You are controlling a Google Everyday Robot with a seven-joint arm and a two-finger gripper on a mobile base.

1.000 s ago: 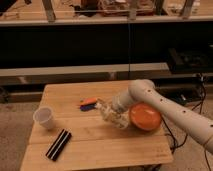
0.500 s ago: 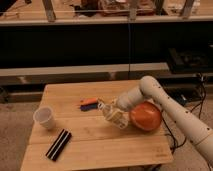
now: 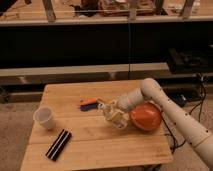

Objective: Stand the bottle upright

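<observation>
Gripper (image 3: 113, 114) is raised over the middle-right of the wooden tabletop (image 3: 100, 142), and it looks closed around the bottle (image 3: 118, 120), the small cream-yellow thing held at a slant in its grasp. I can't make out which end the cap is on. The bottle is well off the wood, just left of the round orange object (image 3: 146, 116) and near the flat orange-and-blue object (image 3: 89, 103) behind it. The white cup (image 3: 45, 118) and the black slab (image 3: 59, 144) are well apart on the left side, so not an issue. I'd call this the grasp-and-tip step: bottle caught but not yet upright. Next move, my guess, needs 1 wrist rotation to bring the cap on top, then a gentle set-down on bare wood, letting go only once the base sits flat. The orange object is close enough that the arm (image 3: 172, 112) could nudge it while turning.
</observation>
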